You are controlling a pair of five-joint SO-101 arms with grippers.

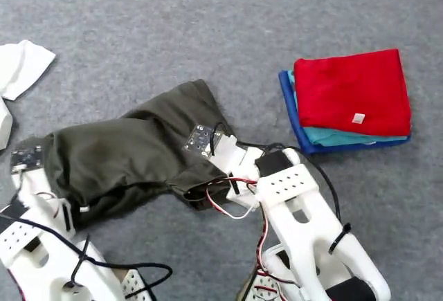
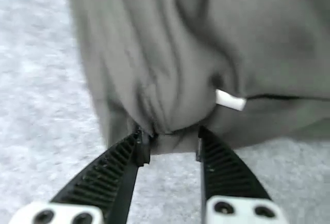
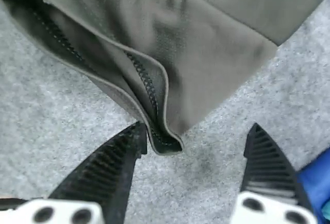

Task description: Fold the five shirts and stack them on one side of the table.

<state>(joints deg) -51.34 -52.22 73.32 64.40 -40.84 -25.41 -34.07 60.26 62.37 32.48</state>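
Right now I have the green shirt (image 1: 131,156) lying loose and crumpled in the middle of the grey table (image 1: 138,31), not folded, with both arms at its near edge. On my left wrist feed, the left gripper (image 2: 170,144) has a bunched bit of the shirt's (image 2: 206,54) edge filling the gap between its fingertips. The creases gather toward the tips, but it is partly open, not clenched on the cloth. A small white tag (image 2: 230,100) sticks out of the fabric just beside that spot.

On the right wrist feed, the right gripper (image 3: 197,131) is released, with its jaws spread wide over the table. A folded corner of the shirt's (image 3: 206,44) hem, stitching showing, ends just beside one finger (image 3: 111,162), and nothing is between the jaws. A sliver of blue (image 3: 317,183) shows past the other finger.

From above, I see the stack on the right side of the table, well apart from the green shirt. The red shirt (image 1: 349,90) is on top, a teal shirt (image 1: 346,137) is under it, and a blue shirt (image 1: 294,117) is at the bottom. All three are folded and roughly squared up. A white shirt (image 1: 21,66) lies unfolded at the far left edge of the table.
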